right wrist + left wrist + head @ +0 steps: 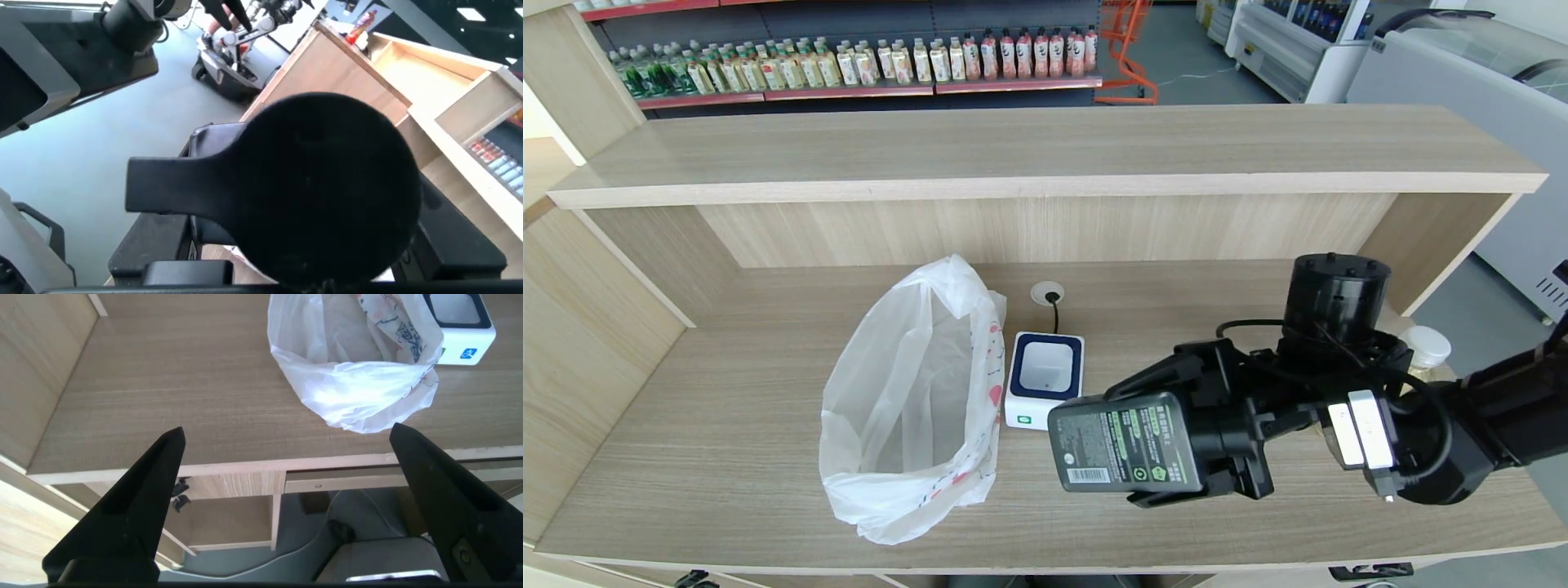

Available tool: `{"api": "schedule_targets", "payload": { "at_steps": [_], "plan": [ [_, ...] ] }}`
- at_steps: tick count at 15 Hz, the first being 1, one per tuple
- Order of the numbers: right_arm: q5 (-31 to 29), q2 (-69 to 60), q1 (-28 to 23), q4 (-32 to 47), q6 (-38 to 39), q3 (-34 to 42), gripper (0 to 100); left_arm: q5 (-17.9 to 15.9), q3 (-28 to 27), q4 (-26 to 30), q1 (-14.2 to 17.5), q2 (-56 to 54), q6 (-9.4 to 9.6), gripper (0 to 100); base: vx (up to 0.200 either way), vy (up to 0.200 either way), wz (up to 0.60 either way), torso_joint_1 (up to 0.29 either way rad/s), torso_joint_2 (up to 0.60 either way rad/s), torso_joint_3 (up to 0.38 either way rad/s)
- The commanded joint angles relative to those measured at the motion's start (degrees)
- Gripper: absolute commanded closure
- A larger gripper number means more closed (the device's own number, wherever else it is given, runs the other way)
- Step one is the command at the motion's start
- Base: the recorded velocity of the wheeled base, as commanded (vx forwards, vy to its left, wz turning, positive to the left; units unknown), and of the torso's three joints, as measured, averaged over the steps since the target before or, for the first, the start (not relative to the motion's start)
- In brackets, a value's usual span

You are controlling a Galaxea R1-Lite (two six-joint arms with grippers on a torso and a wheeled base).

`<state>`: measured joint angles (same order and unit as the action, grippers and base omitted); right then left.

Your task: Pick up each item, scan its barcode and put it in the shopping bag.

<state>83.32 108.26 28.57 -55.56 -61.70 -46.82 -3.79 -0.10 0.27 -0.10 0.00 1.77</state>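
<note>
Left gripper (286, 441) first, nearest to me: it hangs over the front edge of the wooden counter (727, 457), its two black fingers (139, 506) spread wide with nothing between them. Just past that edge the white plastic shopping bag (907, 408) lies on the counter with its mouth open. To the bag's right, my right gripper (1156, 441) is clamped on a dark grey pack (1107, 437), one finger above it and one below (the label side with its barcode faces my head camera). The pack's corner overlaps the near corner of the white-and-navy barcode scanner (1045, 380), which stands just beside the bag, its cable running back to a round grommet (1047, 292). Behind the right arm I see a white-capped bottle (1425, 347). Farther back runs the raised ledge (1045, 155), then store shelves of drink bottles (849, 65).
</note>
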Motion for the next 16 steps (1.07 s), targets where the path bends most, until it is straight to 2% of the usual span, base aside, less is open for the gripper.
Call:
{"api": "schedule_targets", "payload": {
  "at_steps": [1, 6, 16],
  "plan": [
    [-0.1, 0.4, 1.5, -0.1, -0.1, -1.2, 100, 0.0, 0.0, 0.1, 0.0, 0.0, -0.01, 0, 0.0, 0.0, 0.0, 0.0, 0.0, 0.0],
    [-0.1, 2.5, 1.0, -0.1, -0.4, -4.2, 100, 0.0, 0.0, 0.0, 0.0, 0.1, -0.01, 0, 0.0, 0.0, 0.0, 0.0, 0.0, 0.0],
    [-1.1, 2.4, 2.5, 0.3, -1.1, -4.1, 100, 0.0, 0.0, 0.0, 0.0, 0.1, 0.08, 0, 0.0, 0.0, 0.0, 0.0, 0.0, 0.0]
  ]
}}
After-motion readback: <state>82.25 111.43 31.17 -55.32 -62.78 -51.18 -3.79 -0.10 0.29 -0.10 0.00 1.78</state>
